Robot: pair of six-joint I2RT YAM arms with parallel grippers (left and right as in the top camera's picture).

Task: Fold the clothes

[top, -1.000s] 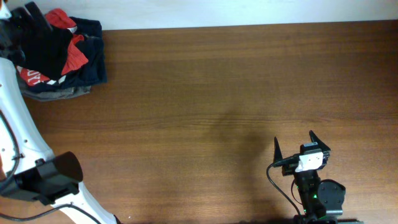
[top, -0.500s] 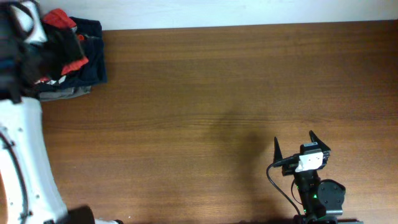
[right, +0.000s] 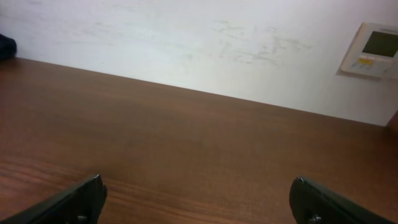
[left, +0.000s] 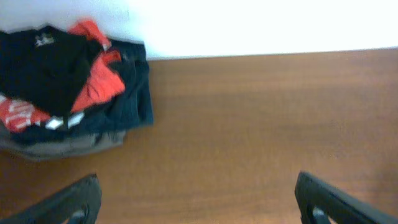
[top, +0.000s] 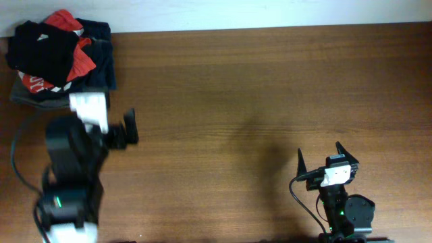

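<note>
The clothes, a black top (top: pixel 42 46) with a tiny white mark, lie crumpled on top of a pile at the table's far left corner, seen too in the left wrist view (left: pixel 37 68). My left gripper (top: pixel 104 123) hovers over bare wood just in front of the pile, open and empty, its fingers wide apart (left: pixel 198 186). My right gripper (top: pixel 318 150) stands open and empty near the front right edge, over bare wood (right: pixel 196 182).
Under the black top lie a red shirt (top: pixel 81 61) with white lettering, a navy garment (top: pixel 101 67) and a grey one (left: pixel 68 146). The brown table (top: pixel 256 88) ends at a white wall. A wall panel (right: pixel 373 50) shows at the far right.
My left arm has swung from over the pile at the far left down to the table in front of it, so the whole pile now shows. The right arm has not moved.
</note>
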